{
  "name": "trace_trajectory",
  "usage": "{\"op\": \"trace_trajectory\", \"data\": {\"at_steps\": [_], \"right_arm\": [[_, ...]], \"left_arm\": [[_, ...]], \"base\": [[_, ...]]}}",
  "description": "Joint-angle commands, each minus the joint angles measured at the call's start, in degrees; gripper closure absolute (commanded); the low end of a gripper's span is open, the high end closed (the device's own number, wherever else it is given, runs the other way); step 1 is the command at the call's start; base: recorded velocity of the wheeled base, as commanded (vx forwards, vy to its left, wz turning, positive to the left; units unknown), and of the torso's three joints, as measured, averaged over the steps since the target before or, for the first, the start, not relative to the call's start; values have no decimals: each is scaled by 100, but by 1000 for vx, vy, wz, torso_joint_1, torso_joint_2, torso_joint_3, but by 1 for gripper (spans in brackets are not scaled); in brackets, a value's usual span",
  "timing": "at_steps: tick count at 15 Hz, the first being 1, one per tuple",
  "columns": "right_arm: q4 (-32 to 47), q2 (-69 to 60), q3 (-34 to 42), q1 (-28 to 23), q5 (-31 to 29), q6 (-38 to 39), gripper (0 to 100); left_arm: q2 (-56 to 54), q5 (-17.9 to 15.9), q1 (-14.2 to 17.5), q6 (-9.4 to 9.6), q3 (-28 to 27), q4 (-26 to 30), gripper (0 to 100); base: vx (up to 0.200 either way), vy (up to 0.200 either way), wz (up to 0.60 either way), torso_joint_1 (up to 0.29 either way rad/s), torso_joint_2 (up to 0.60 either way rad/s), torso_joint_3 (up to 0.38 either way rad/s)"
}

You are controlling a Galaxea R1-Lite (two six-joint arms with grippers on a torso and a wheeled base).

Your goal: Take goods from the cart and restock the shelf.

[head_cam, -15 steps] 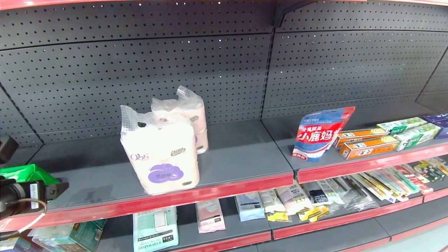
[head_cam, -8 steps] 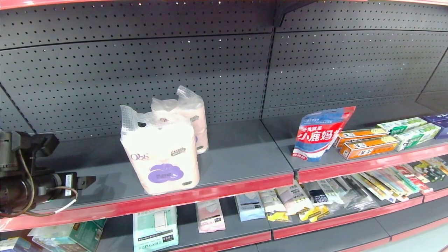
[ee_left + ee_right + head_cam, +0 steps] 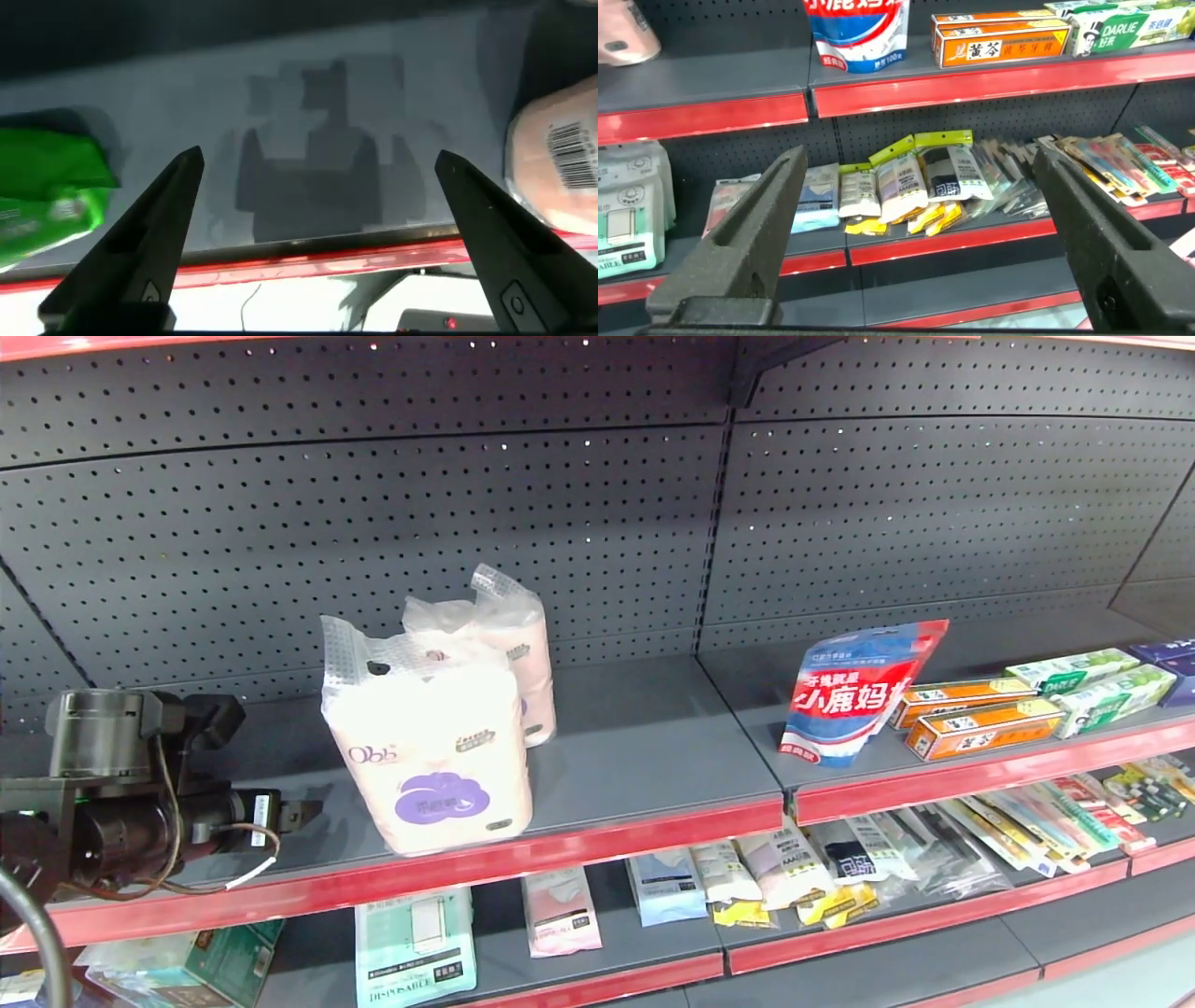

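- The left gripper [image 3: 297, 814] hangs over the near left part of the grey metal shelf with the red front lip [image 3: 635, 747]. Its two black fingers are spread wide with nothing between them.
- A green crinkled plastic packet [image 3: 47, 201] lies flat on that shelf, just left of the gripper and apart from its fingers. It looks like a good already set down and let go.
- To the right of the gripper, a white plastic-wrapped pack of toilet rolls with a purple mark [image 3: 429, 765] stands upright at the lip. A second such pack [image 3: 504, 644] stands upright behind it.
- The right gripper [image 3: 915, 233] is held low, facing the lower shelves of hanging packets, with its fingers wide apart and empty.
- A broad bare stretch of shelf lies between the roll packs and the blue and red stand-up pouch [image 3: 859, 691], so restocking seems only partway done.
- With both grippers empty, the next step is probably to move the left gripper further right, up to the front roll pack. How many goods remain cannot be told.
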State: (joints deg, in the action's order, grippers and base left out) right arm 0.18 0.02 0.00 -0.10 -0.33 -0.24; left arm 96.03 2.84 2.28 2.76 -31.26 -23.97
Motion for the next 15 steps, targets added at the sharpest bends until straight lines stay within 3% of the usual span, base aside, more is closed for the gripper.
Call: {"op": "trace_trajectory", "data": {"at_steps": [1,7,9,15], "right_arm": [[-1,15,0,1,-2,7,0],[-1,6,0,1,-2,-2,0],[-1,6,0,1,-2,7,0],[-1,6,0,1,-2,-2,0]], "left_arm": [[232,-3,-140,6,-56,-64,0],[487,32,-228,111,-161,-275,0],[637,41,-228,120,-135,-653,0],[997,50,-395,173,-241,-1110,0]], "base": [[0,0,0,0,0,0],[0,0,0,0,0,0],[0,0,0,0,0,0],[0,0,0,0,0,0]]}}
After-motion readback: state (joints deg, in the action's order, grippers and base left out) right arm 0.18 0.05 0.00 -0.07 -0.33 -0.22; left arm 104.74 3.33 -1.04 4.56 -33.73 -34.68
